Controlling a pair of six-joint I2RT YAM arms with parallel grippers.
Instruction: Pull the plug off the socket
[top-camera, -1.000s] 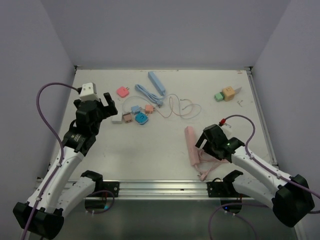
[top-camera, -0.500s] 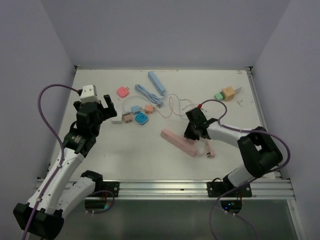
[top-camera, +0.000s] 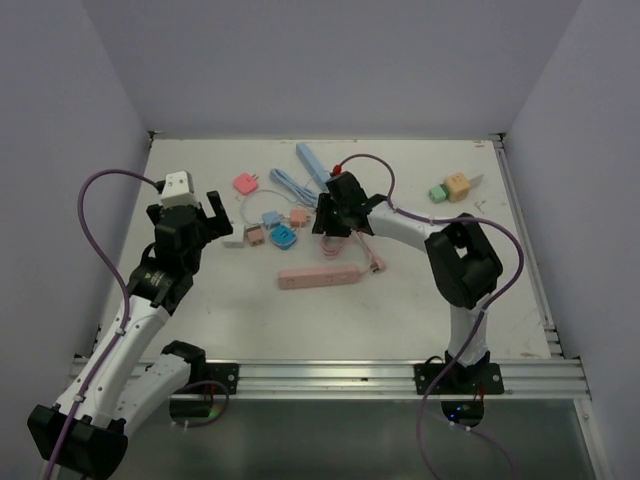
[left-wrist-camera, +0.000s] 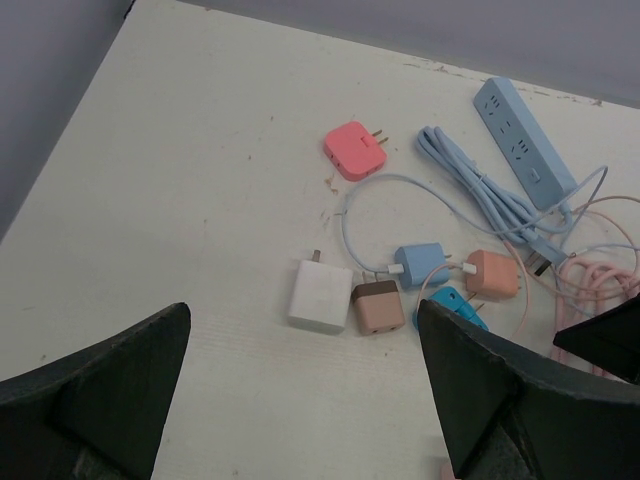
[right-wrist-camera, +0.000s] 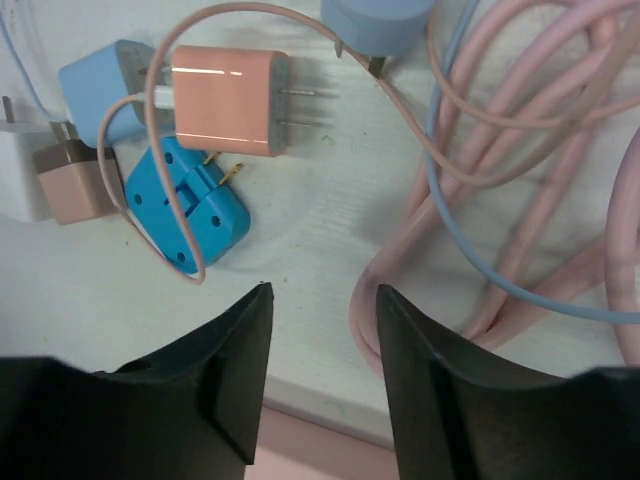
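The pink power strip (top-camera: 318, 277) is seen lying flat near the middle of the table (top-camera: 250, 330), its length set almost crosswise in the top view. Its socket face is small there, but nothing is seen plugged into it. In the right wrist view only a thin pink band at the bottom edge is shown, which may be that strip. A pink cable (top-camera: 362, 250) is looped between the strip's right end and the right gripper (top-camera: 330, 228). Its short end piece just beyond the strip cannot be identified as a plug with certainty. The right gripper is held low over the looped pink cable just behind the strip. Its fingers (right-wrist-camera: 230, 360) are seen a narrow way apart, and table, part of the pink cable and the pink band are shown in the gap. Just ahead of them lie a salmon adapter (right-wrist-camera: 222, 100) with its prongs exposed, a bright blue plug (right-wrist-camera: 185, 205), a light blue adapter (right-wrist-camera: 105, 85) and a tan plug (right-wrist-camera: 75, 180). The tan plug is beside a white adapter cut off at the frame edge; whether those two are joined or merely touching cannot be told. Farther back a coral plug (left-wrist-camera: 352, 150) and a blue power strip (left-wrist-camera: 520, 140) with its coiled blue cable (left-wrist-camera: 480, 195) are seen. A green and orange pair of blocks (top-camera: 452, 187) sits well apart at the far right, too small to read. The left gripper (top-camera: 205, 215) is held above the table's left side with its fingers spread wide and nothing between them.
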